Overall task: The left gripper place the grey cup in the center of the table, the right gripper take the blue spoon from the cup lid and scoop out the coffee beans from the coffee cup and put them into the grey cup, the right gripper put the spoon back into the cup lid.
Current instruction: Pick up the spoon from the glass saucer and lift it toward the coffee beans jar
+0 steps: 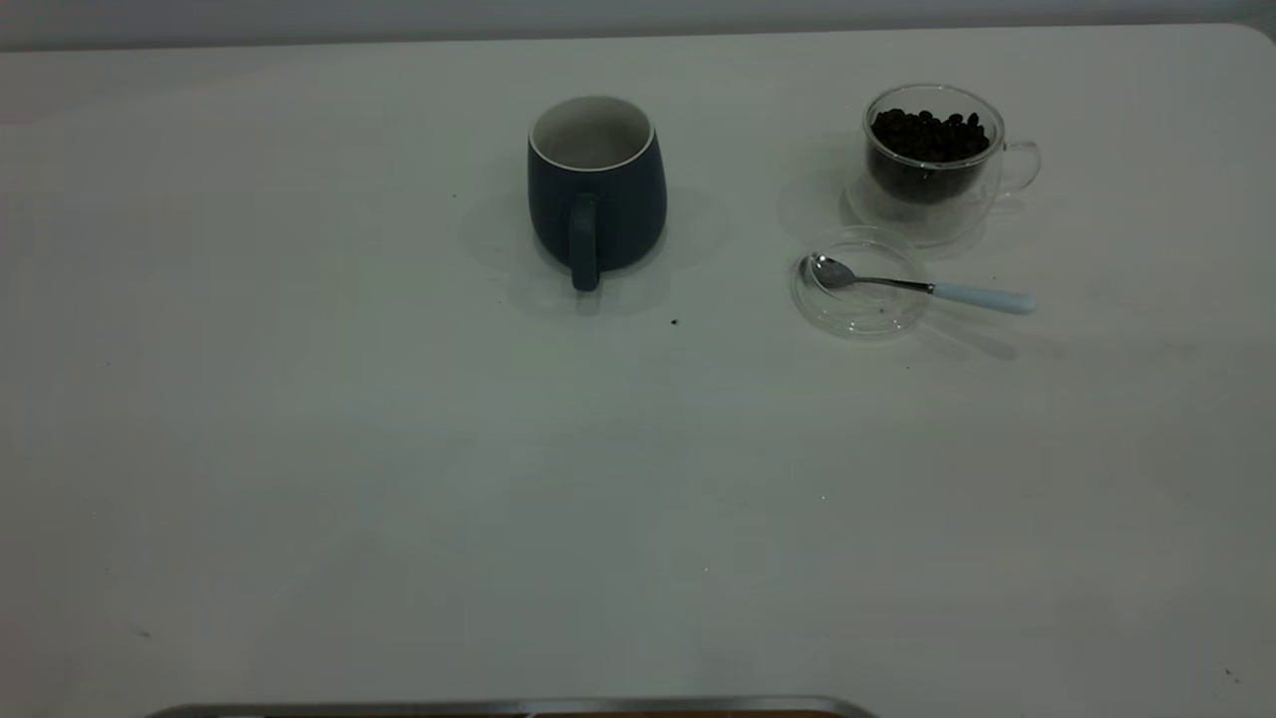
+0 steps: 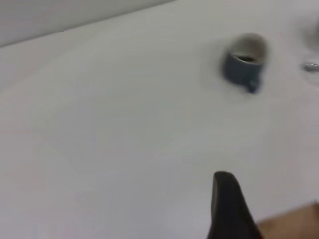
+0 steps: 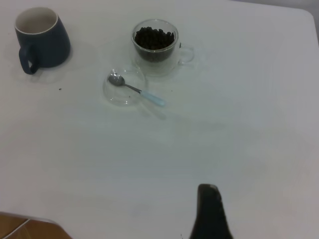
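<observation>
Open table (image 1: 399, 479) all round; only grey cup (image 1: 596, 189), coffee cup (image 1: 932, 160), cup lid (image 1: 859, 289) obstruct

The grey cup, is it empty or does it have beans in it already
It has some beans in it already. The grey cup stands upright and its white inside shows dark beans at the bottom; most of the coffee beans sit in the coffee cup.

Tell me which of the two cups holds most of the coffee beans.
The clear glass coffee cup, far right by the cup lid, holds them; the grey cup holds only a few.
</observation>
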